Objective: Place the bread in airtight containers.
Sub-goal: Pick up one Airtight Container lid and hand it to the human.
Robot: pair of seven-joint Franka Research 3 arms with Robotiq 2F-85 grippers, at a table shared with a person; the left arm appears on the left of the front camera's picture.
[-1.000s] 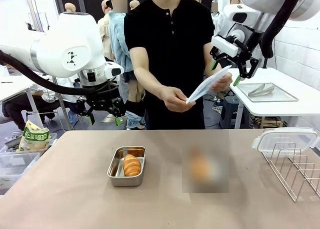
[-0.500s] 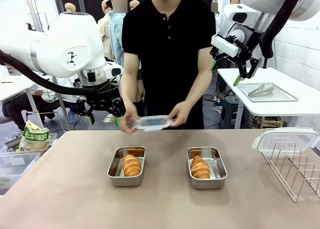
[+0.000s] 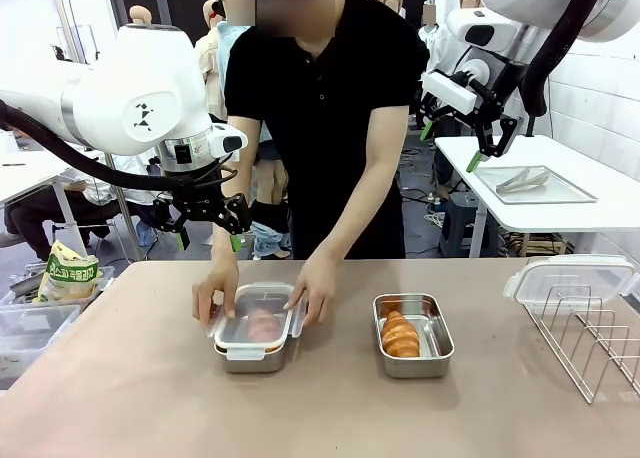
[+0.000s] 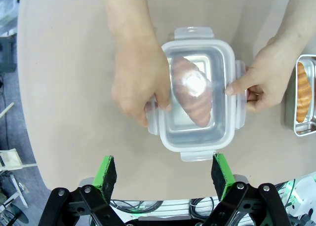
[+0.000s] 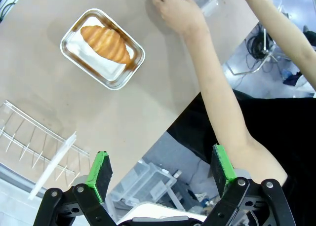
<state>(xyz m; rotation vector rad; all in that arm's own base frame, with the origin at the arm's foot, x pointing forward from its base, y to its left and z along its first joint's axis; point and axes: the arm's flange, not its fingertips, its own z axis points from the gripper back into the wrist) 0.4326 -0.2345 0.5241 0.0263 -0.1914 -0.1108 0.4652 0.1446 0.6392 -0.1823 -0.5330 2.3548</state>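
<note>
On table [image 3: 330,408], croissant [image 3: 400,334] lies lengthwise, near-to-far, in unlidded tub [image 3: 414,368].

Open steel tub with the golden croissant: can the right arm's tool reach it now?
Probably yes. The open rectangular steel tub has nothing above it; the person's hands press the clear lid on the other tub. The raised right tool is open.

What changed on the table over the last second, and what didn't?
The person brought the clear lid down from chest height onto the left container; both hands now press it over the first croissant. The right container, second croissant, left gripper and right gripper, both open, stayed put.
</note>
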